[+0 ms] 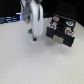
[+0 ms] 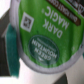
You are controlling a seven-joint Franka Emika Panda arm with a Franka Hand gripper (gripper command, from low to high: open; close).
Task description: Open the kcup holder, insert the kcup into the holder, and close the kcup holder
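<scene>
The kcup (image 2: 47, 37) fills the wrist view, its green lid reading "Dark Magic". A teal finger (image 2: 11, 39) presses against its rim. In the exterior view my gripper (image 1: 34, 34) hangs low over the white table at the exterior view's left of the kcup holder, shut on the kcup (image 1: 33, 33), of which only a green speck shows. The kcup holder (image 1: 61, 31) is a black box with a light mark on its front. Its drawer looks pulled out, with round pod tops showing inside. A clear gap separates gripper and holder.
The white table (image 1: 30, 62) spreads toward the camera. Dark clutter (image 1: 9, 20) lies along the back edge at the exterior view's left. The white arm (image 1: 31, 12) rises above the gripper.
</scene>
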